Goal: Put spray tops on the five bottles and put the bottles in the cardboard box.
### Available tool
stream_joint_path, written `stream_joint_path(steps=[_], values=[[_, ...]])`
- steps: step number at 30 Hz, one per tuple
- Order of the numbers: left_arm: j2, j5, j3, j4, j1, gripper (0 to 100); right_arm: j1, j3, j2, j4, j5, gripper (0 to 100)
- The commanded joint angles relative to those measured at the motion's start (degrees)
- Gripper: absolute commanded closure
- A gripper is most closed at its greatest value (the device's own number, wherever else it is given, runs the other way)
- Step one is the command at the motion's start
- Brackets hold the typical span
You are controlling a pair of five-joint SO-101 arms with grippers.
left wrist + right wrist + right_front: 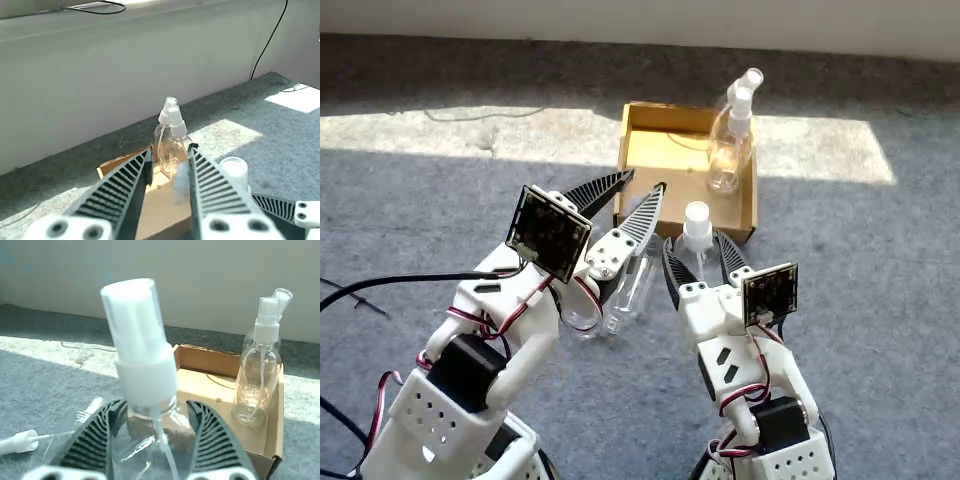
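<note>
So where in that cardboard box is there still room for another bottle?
The cardboard box's left half is bare floor, bordered by its left and near walls; two capped bottles stand in its far right corner. The carpet just in front is crowded: the open left gripper, the right gripper holding a topped bottle, and loose bottles lying between the arms.

The left hand (170,150) holds its black ribbed fingers (125,185) apart at the near side of an open brown cardboard box (150,202). Two clear plastic bottles with white spray tops (176,142) stand upright at the box's far end. A white-capped clear bottle (234,170) rises just beside the box.
</note>
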Motion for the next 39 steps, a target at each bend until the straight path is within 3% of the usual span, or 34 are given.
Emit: stream_joint_path(steps=[1,9,20,30,39], values=[[0.31,0.44,-2.68,0.00,0.66,88,0.57,-2.15,-0.57,-1.01,-0.26,99.4],[10.15,0.44,-3.21,-0.09,2.95,88,-0.75,-1.80,-0.57,-0.92,-0.26,99.4],[10.15,0.35,-2.86,0.18,5.85,88,-0.66,-1.71,-0.57,-0.92,-0.26,99.4],[9.98,0.44,-8.92,0.26,0.48,88,-0.66,-1.71,-0.48,-1.01,4.31,99.4],[8.66,0.53,2.24,3.25,-5.76,88,6.11,-4.79,0.04,-1.27,6.15,99.4]])
